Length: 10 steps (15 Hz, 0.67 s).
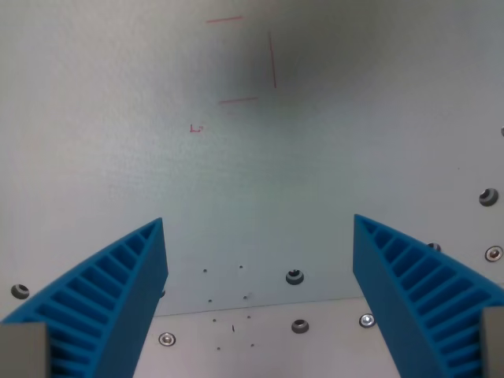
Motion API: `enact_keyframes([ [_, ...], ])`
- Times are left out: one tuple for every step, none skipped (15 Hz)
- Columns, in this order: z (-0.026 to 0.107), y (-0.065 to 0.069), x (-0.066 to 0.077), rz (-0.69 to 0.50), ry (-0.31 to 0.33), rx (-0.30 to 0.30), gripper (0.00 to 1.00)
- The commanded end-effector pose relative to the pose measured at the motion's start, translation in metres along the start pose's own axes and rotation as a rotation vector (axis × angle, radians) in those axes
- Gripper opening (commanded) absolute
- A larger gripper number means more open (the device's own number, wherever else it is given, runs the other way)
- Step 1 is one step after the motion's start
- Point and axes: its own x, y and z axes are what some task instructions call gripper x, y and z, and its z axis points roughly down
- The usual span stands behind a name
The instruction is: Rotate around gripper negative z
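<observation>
My gripper (258, 228) hangs open above a pale grey-white tabletop (118, 118). Its two blue ribbed fingers (118, 291) rise from the wrist view's bottom corners, one at the left and one at the right, with a wide gap and nothing between them. Thin red line marks (272, 59) are drawn on the surface near the top centre, with a small red mark (196, 127) below and to their left.
Several screws and bolts (294, 276) sit in the surface near the bottom of the view, and others (489, 196) at the wrist view's right edge. A seam (260, 305) between two panels runs across the lower part. A dark shadow lies over the red marks.
</observation>
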Motion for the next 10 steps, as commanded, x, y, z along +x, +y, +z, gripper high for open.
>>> enact_keyframes([
  [-0.0022,0.0010,-0.0002,-0.146,0.004,0.001,1.00],
  [-0.0022,0.0010,-0.0002,-0.158,0.004,0.001,1.00],
  [-0.0022,0.0010,-0.0002,-0.169,0.004,0.000,1.00],
  [-0.0022,0.0010,-0.0002,-0.181,0.004,0.000,1.00],
  [-0.0022,0.0010,-0.0002,-0.193,0.004,0.000,1.00],
  [-0.0022,0.0010,-0.0002,-0.204,0.005,0.000,1.00],
  [-0.0022,0.0010,-0.0002,-0.216,0.005,0.000,1.00],
  [-0.0022,0.0010,-0.0002,-0.228,0.005,0.000,1.00],
  [-0.0022,0.0010,-0.0002,-0.239,0.005,0.000,1.00],
  [-0.0022,0.0010,-0.0002,-0.251,0.005,0.000,1.00],
])
